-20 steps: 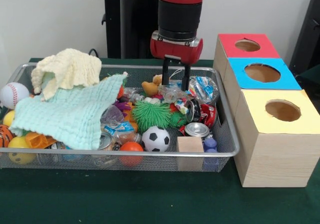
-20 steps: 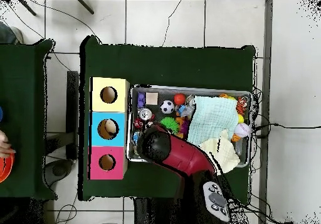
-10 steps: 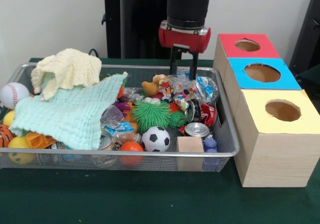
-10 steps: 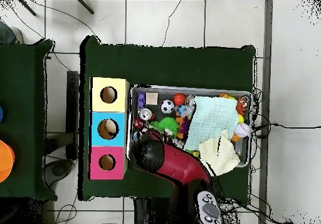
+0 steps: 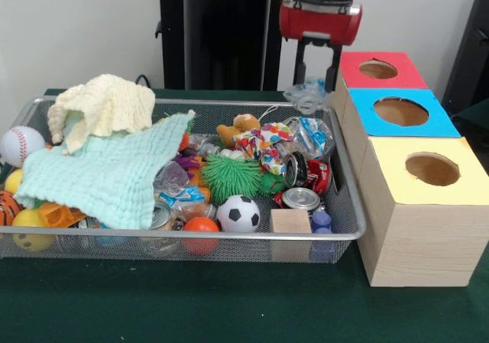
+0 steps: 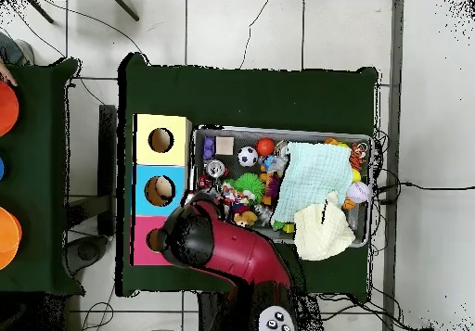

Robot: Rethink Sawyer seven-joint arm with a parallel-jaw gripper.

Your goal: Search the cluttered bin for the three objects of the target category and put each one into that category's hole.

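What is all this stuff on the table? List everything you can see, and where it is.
Wire basket: one, silver, centre of the green table.
Cloths: two, pale yellow and mint green, piled at the basket's left in the front view.
Balls: baseball, soccer ball, orange ball, along the left and front edges.
Spiky toys: two, green, mid-basket.
Cans: at least three, silver top and red, right end and by the mint cloth's front edge.
Wooden block: one, pale, front right.
Plastic bottles in basket: two, clear with blue print, right rear and mid-basket.
Boxes: three, wooden, tops red, blue, yellow, beside the basket.
Held bottle: one, clear, lifted above the basket's right rear corner.
Gripper: one, red and black, shut on the held bottle.
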